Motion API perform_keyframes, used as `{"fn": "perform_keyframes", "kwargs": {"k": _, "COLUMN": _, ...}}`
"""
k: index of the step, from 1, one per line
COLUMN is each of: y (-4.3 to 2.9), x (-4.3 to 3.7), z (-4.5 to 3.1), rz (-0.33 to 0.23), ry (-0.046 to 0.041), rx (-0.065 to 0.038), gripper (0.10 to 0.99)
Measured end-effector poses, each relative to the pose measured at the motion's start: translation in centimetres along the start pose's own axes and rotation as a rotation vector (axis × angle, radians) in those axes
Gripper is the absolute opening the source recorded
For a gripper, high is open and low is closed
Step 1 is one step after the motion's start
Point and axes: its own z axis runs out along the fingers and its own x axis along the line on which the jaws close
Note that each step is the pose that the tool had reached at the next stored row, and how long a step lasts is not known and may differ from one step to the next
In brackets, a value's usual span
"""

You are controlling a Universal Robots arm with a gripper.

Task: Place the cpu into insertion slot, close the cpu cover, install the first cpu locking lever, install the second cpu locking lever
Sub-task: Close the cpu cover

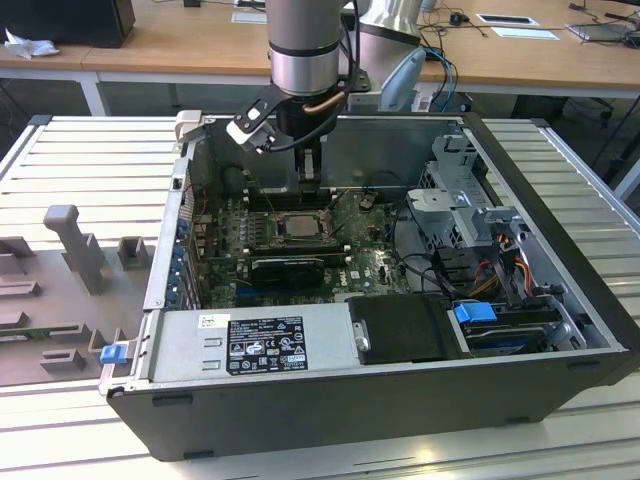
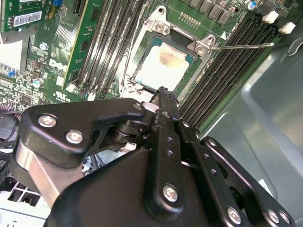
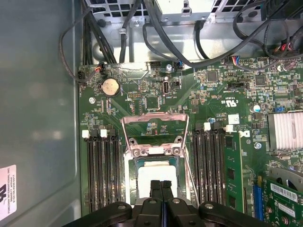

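In the exterior view the gripper [image 1: 309,188] hangs in the upper centre of the frame, inside the open computer case [image 1: 400,410], just above the insertion slot [image 1: 272,230]. Its fingers [image 3: 156,190] are pressed together with nothing between them. The cpu [image 2: 163,66] lies flat in the slot, just beyond the fingertips in both wrist views. The cpu cover [image 3: 154,118] stands open, off the chip, with green motherboard [image 3: 213,101] showing through its cut-out

A silver ribbed metal table [image 1: 90,150] is seen in the foreground, with grey plastic blocks [image 1: 75,240] set on it at the exterior view's left. Behind it, pale wooden desks [image 1: 180,45] on white legs are lined up, strewn with white papers [image 1: 525,33] and a black box [image 1: 70,20].
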Motion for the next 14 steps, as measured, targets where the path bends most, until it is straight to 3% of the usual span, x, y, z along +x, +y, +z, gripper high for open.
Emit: {"fn": "perform_keyframes", "kwargs": {"k": 14, "y": 0.03, "x": 0.00, "z": -0.42, "rz": 0.000, "ry": -0.0001, "rx": 0.000, "gripper": 0.106}}
